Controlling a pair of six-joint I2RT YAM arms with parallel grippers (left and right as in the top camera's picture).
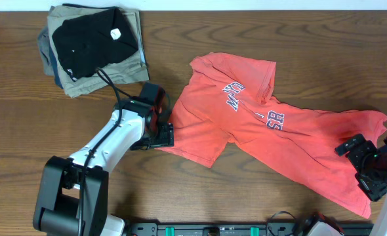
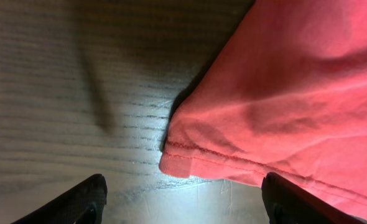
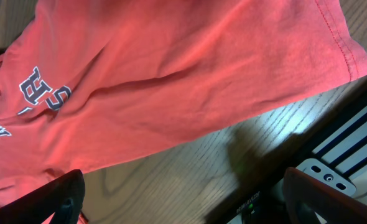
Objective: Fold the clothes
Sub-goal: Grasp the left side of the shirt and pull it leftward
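The clothes are a red-orange T-shirt (image 1: 259, 124) with white-edged dark block lettering, lying rumpled and spread from the table's middle to its right side. My left gripper (image 1: 162, 134) sits low at the shirt's left edge. In the left wrist view it (image 2: 183, 208) is open, a hemmed corner of the shirt (image 2: 246, 112) lies just ahead of the jaws, and the right finger (image 2: 295, 202) rests over cloth. My right gripper (image 1: 363, 167) hovers over the shirt's lower right part. In the right wrist view it (image 3: 190, 205) is open above the shirt, with bare wood beside it.
A stack of folded garments (image 1: 92, 42), black on khaki on blue, lies at the back left. A black rail (image 1: 246, 229) runs along the table's front edge, and this rail (image 3: 345, 155) is close to my right gripper. The left arm's base (image 1: 65, 196) stands at the front left.
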